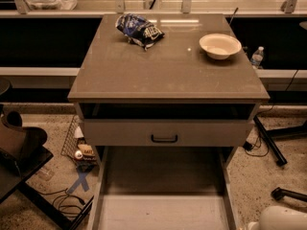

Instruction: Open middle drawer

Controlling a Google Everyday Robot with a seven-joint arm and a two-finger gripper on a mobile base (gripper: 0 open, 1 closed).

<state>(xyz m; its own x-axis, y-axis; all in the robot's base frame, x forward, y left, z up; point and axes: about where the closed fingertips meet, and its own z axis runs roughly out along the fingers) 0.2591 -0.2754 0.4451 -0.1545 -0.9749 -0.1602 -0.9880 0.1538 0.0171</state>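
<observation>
The middle drawer is a wide grey-beige front with a small black loop handle, under the cabinet's brown top. Its front sits back in the cabinet frame, with a dark open gap above it. Below it a lower drawer stands pulled out toward me, showing a pale floor. My gripper is not in view. Only a white rounded part of the robot shows at the bottom right corner, apart from the drawers.
A blue chip bag and a white bowl lie on the top. A water bottle stands at the right. A wire basket, cables and a dark chair sit left; black stand legs sit right.
</observation>
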